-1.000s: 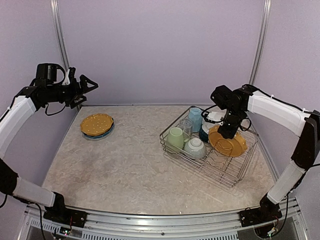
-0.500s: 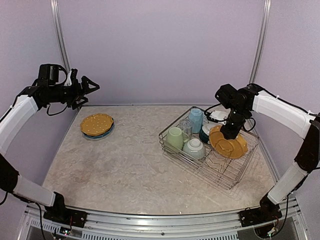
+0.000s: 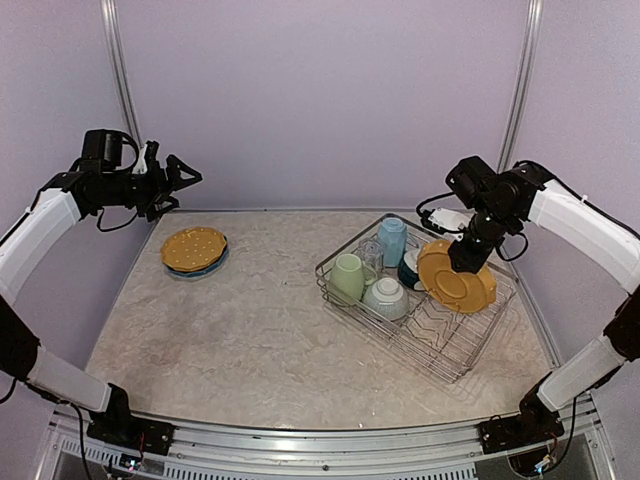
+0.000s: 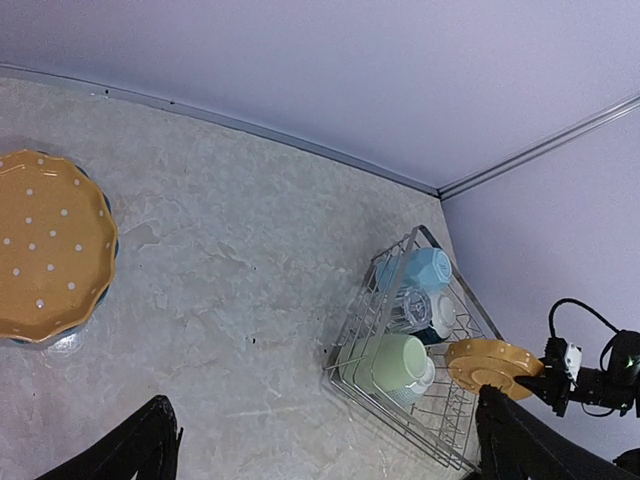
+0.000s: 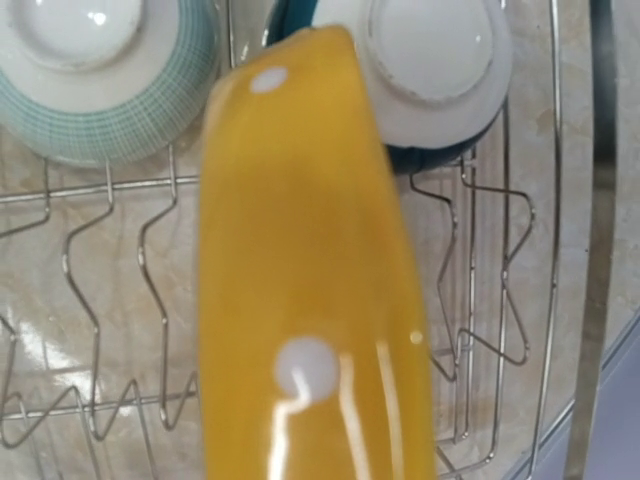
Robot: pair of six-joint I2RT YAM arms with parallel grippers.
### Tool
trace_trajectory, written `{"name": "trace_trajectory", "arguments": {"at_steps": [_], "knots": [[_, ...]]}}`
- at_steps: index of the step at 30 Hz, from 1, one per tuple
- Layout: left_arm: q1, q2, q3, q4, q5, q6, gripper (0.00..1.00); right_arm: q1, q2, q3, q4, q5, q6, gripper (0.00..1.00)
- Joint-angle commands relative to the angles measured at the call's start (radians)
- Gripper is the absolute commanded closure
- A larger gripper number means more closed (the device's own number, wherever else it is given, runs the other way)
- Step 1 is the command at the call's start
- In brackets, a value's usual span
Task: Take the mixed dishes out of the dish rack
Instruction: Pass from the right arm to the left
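The dish rack (image 3: 400, 335) stands at the right of the table. It holds a pale green mug (image 3: 349, 277), a light blue mug (image 3: 392, 238), a clear glass (image 3: 372, 253), a teal bowl (image 3: 388, 296) and a dark-blue bowl (image 3: 412, 262). My right gripper (image 3: 466, 255) is shut on a yellow plate (image 3: 455, 280) and holds it tilted just above the rack's zigzag dividers. In the right wrist view the plate (image 5: 310, 300) hides the fingers. My left gripper (image 3: 185, 172) is open and empty, high at the back left.
A yellow dotted plate (image 3: 194, 248) lies on a blue plate at the back left of the table; it also shows in the left wrist view (image 4: 45, 245). The lilac walls close in the back and both sides.
My right gripper has raised the yellow plate up and a little to the right, off the dividers. The rack shifted slightly. The left gripper barely moved.
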Motion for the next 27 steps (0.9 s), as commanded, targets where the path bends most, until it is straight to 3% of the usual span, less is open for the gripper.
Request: {"name": "trace_trajectory", "arguments": {"at_steps": [1, 16, 22, 27], "knots": [[-0.008, 0.016, -0.005, 0.005, 0.008, -0.002, 0.01, 0.000, -0.076, 0.065, 0.043, -0.021, 0.086, 1.00], [-0.015, 0.051, 0.008, -0.018, 0.000, -0.002, 0.01, 0.000, -0.131, 0.197, -0.016, -0.030, 0.098, 1.00], [-0.019, 0.074, 0.019, -0.017, 0.060, -0.004, 0.01, 0.007, -0.162, 0.202, 0.070, -0.040, 0.037, 1.00], [-0.035, 0.118, 0.044, -0.031, 0.130, -0.009, 0.01, 0.038, -0.169, 0.222, 0.186, 0.037, -0.016, 1.00]]}}
